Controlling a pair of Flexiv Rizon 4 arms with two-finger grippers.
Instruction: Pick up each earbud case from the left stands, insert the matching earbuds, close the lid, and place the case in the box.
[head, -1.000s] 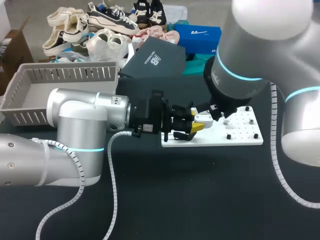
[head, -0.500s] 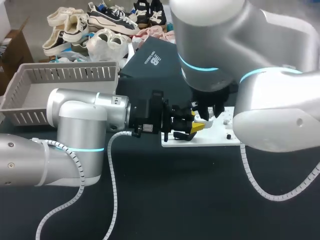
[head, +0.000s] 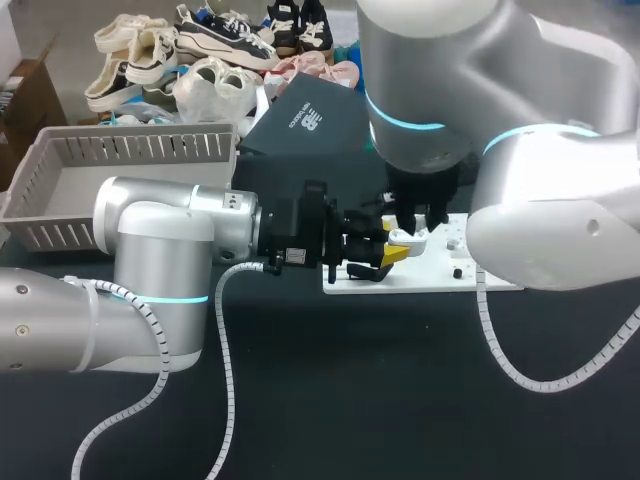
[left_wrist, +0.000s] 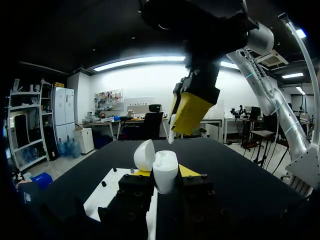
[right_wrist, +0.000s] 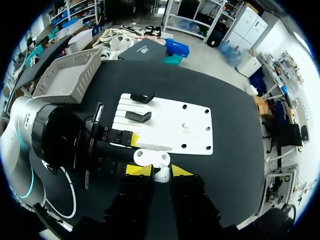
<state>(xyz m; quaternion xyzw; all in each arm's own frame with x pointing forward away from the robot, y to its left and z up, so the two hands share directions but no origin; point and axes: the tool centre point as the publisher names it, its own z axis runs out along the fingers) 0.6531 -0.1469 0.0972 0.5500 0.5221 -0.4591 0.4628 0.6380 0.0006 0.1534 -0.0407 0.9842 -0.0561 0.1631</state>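
My left gripper (head: 385, 254) lies level over the near edge of the white board (head: 440, 276), shut on a white earbud case (left_wrist: 165, 169) whose lid (left_wrist: 145, 154) stands open. My right gripper (right_wrist: 161, 170) hangs straight above that case, shut on a small white earbud (right_wrist: 161, 175). In the left wrist view its yellow fingers (left_wrist: 192, 111) sit just above the open case, with the earbud's white stem (left_wrist: 171, 133) sticking down. Two black stands (right_wrist: 139, 107) are on the board's left part. The grey box (head: 120, 180) is at the far left.
A dark flat carton (head: 305, 122) lies behind the board. Small black pegs (head: 457, 272) dot the board's right part. My right arm's bulky links (head: 540, 210) fill the space over the right of the table. The black tabletop (head: 380, 400) lies in front.
My right arm has swung leftward, and its gripper with the earbud has shifted a little left, coming to stand over the open case. The left arm and the case have not moved.
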